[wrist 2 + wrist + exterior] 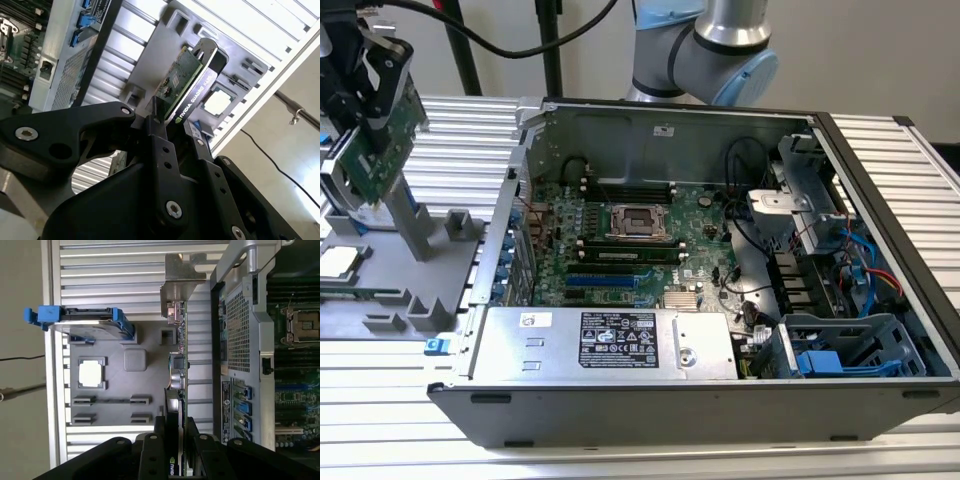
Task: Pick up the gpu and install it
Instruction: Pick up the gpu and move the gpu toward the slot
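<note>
In the exterior view, the black gripper [372, 95] holds the thin green circuit-board gpu [378, 150] tilted above the grey moulded tray [390, 322], beside the open silver computer case [620, 135]. In the second wrist view, its jaws are clamped on the card's edge. In the first wrist view, the card sits edge-on between tray and case.

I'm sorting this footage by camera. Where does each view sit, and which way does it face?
Exterior view: off the arm, looks down into the open case; arm and tool show.
First wrist view: on the wrist, looks past the tool at the gpu and grey tray.
Second wrist view: on the wrist, another angle, same tool.
Shared: gpu clamped in the tool.
</note>
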Controlling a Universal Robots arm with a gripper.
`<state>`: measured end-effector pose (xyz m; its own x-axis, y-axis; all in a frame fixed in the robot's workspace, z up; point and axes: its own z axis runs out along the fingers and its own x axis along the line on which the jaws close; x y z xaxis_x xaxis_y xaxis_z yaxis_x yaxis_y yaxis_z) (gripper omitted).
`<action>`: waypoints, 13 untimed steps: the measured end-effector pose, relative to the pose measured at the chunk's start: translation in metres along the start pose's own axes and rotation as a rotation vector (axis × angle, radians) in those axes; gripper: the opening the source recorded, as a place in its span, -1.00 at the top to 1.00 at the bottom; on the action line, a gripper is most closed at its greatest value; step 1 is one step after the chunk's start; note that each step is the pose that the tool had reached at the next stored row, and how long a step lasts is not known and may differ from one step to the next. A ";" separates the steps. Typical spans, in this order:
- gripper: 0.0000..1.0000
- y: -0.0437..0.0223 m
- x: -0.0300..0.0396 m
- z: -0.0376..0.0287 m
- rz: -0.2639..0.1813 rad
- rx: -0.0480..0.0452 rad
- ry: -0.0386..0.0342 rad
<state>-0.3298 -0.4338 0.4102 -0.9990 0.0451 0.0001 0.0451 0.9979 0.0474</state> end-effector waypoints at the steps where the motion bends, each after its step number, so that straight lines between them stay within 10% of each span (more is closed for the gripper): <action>1: 1.00 0.0001 0.0000 -0.0012 0.000 0.0000 -0.0001; 13: 1.00 0.0003 0.0000 -0.0069 0.000 0.0000 -0.0002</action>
<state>-0.3298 -0.4338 0.4171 -0.9990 0.0451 -0.0001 0.0450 0.9979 0.0475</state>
